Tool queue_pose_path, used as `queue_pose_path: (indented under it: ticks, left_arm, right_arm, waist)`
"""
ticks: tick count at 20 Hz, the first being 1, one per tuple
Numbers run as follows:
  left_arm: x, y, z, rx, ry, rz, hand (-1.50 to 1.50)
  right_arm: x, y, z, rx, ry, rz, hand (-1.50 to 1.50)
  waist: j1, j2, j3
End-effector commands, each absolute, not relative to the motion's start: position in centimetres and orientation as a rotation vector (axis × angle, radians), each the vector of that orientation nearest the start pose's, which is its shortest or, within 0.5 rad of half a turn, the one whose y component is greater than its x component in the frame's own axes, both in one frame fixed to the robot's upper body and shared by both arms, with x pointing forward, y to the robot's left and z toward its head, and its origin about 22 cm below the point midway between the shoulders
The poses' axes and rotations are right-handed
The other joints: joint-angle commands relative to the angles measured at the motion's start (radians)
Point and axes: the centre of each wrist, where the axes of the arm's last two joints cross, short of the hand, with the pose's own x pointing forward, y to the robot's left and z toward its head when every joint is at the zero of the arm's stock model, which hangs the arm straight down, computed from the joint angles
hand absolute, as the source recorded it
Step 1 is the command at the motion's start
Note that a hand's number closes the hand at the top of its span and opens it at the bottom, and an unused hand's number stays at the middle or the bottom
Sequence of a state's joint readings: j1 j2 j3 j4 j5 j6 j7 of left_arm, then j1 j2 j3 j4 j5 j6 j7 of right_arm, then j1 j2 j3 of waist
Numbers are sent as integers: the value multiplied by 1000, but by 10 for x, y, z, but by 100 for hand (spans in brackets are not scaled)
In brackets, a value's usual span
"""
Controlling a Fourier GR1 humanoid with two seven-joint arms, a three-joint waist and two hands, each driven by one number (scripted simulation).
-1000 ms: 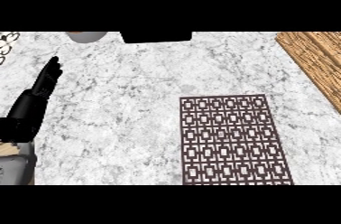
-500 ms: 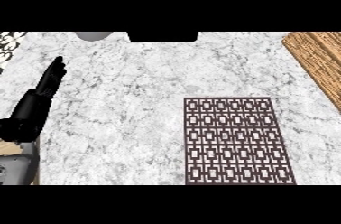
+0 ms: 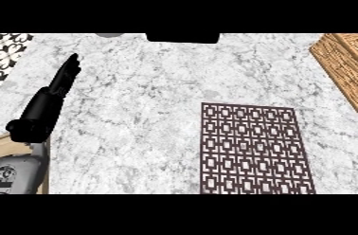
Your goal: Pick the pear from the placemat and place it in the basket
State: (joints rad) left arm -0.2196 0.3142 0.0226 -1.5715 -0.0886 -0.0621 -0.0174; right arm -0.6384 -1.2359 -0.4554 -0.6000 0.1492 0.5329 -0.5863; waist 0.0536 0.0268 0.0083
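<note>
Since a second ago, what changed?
The view shifted: placemat, wooden object and dark block all sit slightly further right. The left hand slid with them, fingertips a little farther up the counter. Nothing grasped or released; hand open, no pear showing.

Bright, flat, even light — marble counter (image 3: 154, 87) uniformly lit, edge to edge.

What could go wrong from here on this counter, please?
No pear shows on the placemat, so a reach there might close on nothing.
The left hand rests open at the far left, away from the placemat; the right hand is out of view.
Only a corner of a wooden thing, perhaps the basket, shows at right, so a drop could miss.
</note>
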Motion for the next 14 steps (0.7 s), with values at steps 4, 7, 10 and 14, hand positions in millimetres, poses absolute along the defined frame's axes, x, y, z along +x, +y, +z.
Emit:
queue_pose_path:
  ticks: [4, 7, 10, 14]
  left_arm:
    - [295, 265, 83, 225, -1757, -418, 0]
    - [300, 259, 83, 216, -1767, -454, 0]
    - [294, 268, 70, 227, -1754, -421, 0]
    - [299, 279, 78, 228, -1754, -430, 0]
  right_arm:
    - [236, -591, 341, -664, -1813, 630, 150]
    - [259, -576, 339, -622, -1772, 667, 150]
    - [263, -575, 340, -583, -1738, 678, 150]
    - [284, -556, 350, -571, -1669, 746, 150]
  waist:
    - [38, -2, -4]
    - [46, 2, -6]
    - [24, -4, -6]
    - [33, -4, -7]
